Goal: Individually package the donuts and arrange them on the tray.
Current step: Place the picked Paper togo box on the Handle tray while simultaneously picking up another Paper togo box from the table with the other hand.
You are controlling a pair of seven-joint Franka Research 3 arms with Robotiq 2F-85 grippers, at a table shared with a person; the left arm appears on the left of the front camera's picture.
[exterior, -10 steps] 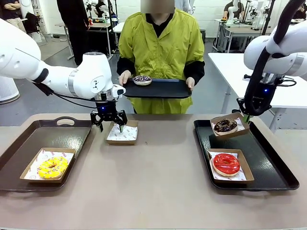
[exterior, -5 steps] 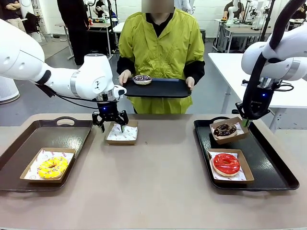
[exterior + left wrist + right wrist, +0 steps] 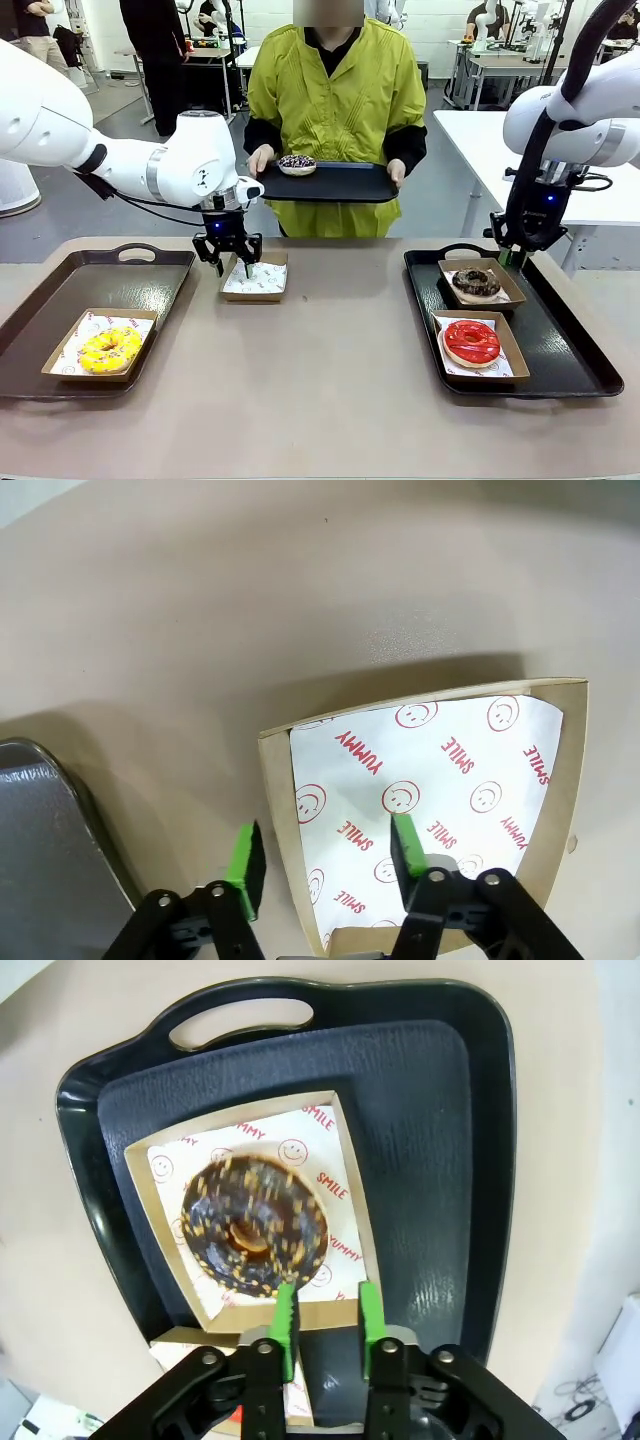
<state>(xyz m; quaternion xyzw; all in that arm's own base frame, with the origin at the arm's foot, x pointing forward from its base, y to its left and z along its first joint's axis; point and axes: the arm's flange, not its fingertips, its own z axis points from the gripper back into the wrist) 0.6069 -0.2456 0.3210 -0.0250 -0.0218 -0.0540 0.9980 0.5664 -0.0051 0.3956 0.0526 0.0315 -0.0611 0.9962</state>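
Donuts: the chocolate one (image 3: pixel 477 282) sits boxed at the tray's (image 3: pixel 580 370) twelve o'clock, right claw (image 3: pixel 510 257) parted and empty; left claw (image 3: pixel 325 855), half-open, straddles the empty box's (image 3: pixel 570 780) wall, seemingly next to grip.

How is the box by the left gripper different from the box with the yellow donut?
The box by the left gripper holds no donut and sits on the bare table; the yellow donut's box is filled and rests in the left tray. Both are brown cardboard with printed white paper.
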